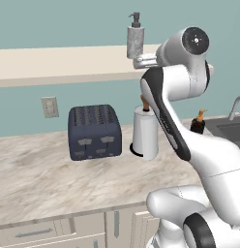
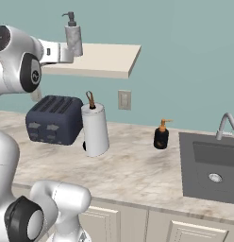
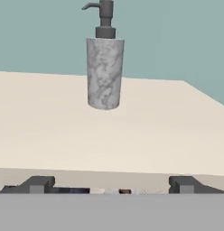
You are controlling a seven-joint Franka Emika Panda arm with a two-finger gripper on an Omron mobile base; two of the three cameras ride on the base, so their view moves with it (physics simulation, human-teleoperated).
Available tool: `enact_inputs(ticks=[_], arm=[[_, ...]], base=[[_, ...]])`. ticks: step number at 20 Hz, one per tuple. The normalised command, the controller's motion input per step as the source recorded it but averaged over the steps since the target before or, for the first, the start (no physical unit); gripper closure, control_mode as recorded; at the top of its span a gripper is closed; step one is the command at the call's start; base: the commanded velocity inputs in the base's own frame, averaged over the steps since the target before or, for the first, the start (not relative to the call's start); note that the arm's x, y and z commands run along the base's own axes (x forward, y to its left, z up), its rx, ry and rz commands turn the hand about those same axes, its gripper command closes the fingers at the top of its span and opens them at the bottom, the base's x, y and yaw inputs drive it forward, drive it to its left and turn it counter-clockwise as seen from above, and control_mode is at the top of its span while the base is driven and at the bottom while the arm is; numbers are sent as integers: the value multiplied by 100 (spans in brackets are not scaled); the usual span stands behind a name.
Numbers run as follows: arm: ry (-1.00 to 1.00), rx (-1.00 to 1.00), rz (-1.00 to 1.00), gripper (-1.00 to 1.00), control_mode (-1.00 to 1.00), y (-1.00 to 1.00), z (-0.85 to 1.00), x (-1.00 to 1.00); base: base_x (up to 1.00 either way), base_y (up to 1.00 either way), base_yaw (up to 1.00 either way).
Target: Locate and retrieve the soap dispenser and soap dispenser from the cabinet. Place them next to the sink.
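Note:
The tall grey speckled soap dispenser [image 3: 105, 72] with a dark pump stands upright on the cream cabinet shelf [image 3: 132, 131], also seen as the grey dispenser [image 1: 135, 41] [image 2: 73, 38]. My gripper [image 3: 111, 185] is open at the shelf's front edge, short of that bottle, with nothing between its fingertips [image 3: 39, 184]. The squat black soap dispenser [image 2: 161, 136] with an orange pump stands on the counter just left of the sink [image 2: 196, 189]; in the left base view this black bottle [image 1: 198, 123] is partly hidden by my arm.
A dark blue toaster [image 2: 53, 119] and a white paper-towel roll [image 2: 95, 128] stand on the marbled counter [image 2: 133, 175] under the shelf. A curved faucet [image 2: 227, 125] rises behind the sink. A wall outlet [image 2: 124, 99] sits on the teal wall. Cabinet doors run below the counter.

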Motion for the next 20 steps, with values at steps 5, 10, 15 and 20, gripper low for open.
enact_inputs(ticks=[5,10,15,20], arm=[[2,0,1,-100,-100,-2,15,19],[4,0,1,-100,-100,-1,18,28],[3,0,0,-100,-100,0,2,46],[1,0,0,-100,-100,0,0,54]], base=[[0,0,0],[0,0,0],[0,0,0],[0,0,0]])
